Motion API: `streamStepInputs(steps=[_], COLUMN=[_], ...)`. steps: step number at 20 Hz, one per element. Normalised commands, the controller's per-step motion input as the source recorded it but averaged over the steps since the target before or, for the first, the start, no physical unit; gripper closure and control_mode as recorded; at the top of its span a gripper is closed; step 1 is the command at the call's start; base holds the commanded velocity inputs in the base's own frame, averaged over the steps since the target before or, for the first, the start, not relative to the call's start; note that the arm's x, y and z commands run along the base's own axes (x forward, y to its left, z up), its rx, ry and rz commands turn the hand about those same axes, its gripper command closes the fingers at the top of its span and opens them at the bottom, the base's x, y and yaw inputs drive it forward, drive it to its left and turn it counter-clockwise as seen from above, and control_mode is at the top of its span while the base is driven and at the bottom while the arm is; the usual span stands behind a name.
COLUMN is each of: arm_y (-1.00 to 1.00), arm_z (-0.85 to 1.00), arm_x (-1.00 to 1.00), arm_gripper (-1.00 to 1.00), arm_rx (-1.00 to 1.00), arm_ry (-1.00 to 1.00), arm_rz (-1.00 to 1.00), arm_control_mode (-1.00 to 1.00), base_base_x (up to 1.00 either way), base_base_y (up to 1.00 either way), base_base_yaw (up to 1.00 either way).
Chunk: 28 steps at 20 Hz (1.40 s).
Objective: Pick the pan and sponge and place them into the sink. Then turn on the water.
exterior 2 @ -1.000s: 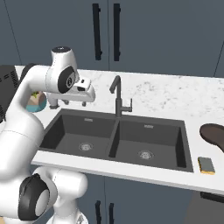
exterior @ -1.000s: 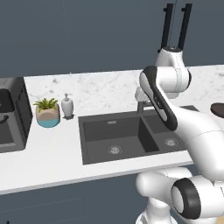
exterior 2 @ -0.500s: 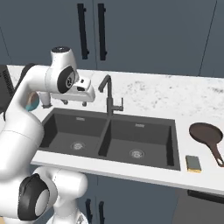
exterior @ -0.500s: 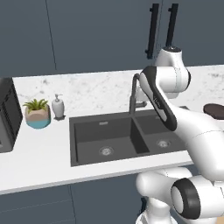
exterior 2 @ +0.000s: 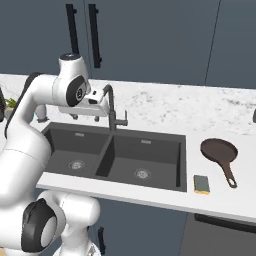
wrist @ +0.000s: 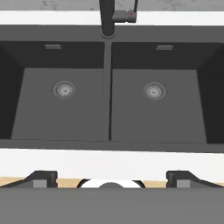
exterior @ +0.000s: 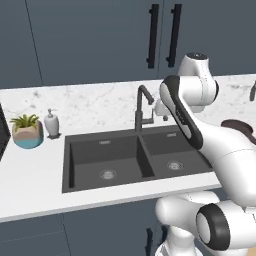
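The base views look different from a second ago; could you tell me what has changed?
The whole picture has slid, so the base has driven to the right along the counter: the pan and sponge have come fully into the right base view. Both still lie on the counter beside the sink, untouched. The gripper is open, holding nothing.

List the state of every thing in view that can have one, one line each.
pan: empty, flat on the counter right of the sink.
sponge: lying on the counter near its front edge, beside the pan's handle.
sink: both basins empty and dry.
faucet: off, no water running.
gripper: fingers wide open, holding nothing, above the sink.
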Motion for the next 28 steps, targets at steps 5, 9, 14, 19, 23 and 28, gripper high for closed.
streamStepInputs(steps=[5, 9, 14, 19, 23, 28], arm_y=[0.00, 0.00, 0.00, -0.40, -0.52, -0.63], arm_z=[0.00, 0.00, 0.00, -0.12, -0.14, -0.10], arm_x=[0.00, 0.00, 0.00, 0.00, 0.00, 0.00], arm_gripper=[-1.00, -1.00, -1.00, -1.00, -1.00, -1.00], arm_rx=[0.00, 0.00, 0.00, 0.00, 0.00, 0.01], arm_ry=[0.00, 0.00, 0.00, 0.00, 0.00, 0.00], arm_rz=[0.00, 0.00, 0.00, 0.00, 0.00, 0.00], arm_control_mode=[1.00, 1.00, 1.00, -1.00, -1.00, -1.00], base_base_x=[0.00, 0.00, 0.00, 0.00, 0.00, 0.00], base_base_y=[-0.41, -0.42, -0.39, 0.00, 0.00, 0.00], base_base_yaw=[0.00, 0.00, 0.00, 0.00, 0.00, 0.00])
